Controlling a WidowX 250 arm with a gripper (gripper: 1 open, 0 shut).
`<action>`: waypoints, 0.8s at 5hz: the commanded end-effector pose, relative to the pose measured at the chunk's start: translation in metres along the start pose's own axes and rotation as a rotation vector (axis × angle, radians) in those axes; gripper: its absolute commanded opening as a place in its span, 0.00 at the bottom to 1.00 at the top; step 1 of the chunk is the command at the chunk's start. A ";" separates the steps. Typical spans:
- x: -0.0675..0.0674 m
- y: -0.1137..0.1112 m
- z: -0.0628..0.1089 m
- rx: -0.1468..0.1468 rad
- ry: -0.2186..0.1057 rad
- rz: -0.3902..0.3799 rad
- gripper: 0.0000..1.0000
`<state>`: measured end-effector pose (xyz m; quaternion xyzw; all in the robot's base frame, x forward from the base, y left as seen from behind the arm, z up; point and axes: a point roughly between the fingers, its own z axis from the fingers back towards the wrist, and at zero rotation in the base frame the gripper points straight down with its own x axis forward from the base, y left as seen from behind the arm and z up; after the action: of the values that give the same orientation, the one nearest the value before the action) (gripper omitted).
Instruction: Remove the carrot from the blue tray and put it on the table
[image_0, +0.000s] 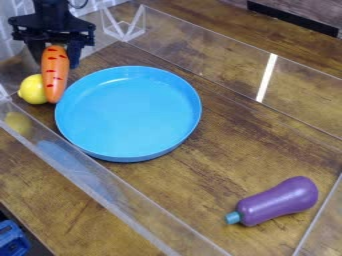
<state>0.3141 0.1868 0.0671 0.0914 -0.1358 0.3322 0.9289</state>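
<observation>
The orange carrot (54, 72) hangs upright at the far left, its top pinched in my black gripper (54, 46), which is shut on it. Its tip points down just left of the blue tray (128, 112), outside the rim and beside the lemon. The big round tray itself holds nothing. Under everything lies the dark wood-grain table (241, 140).
A yellow lemon (34, 89) sits on the table right next to the carrot's tip. A purple eggplant (275, 201) lies at the front right. Clear acrylic walls (94, 185) run along the table's edges.
</observation>
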 end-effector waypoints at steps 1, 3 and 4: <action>0.014 -0.004 0.029 -0.008 -0.099 0.007 0.00; 0.014 -0.005 0.034 0.012 -0.127 0.030 0.00; 0.014 -0.006 0.034 0.025 -0.145 0.030 0.00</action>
<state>0.3162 0.1839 0.0748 0.1225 -0.1596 0.3454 0.9166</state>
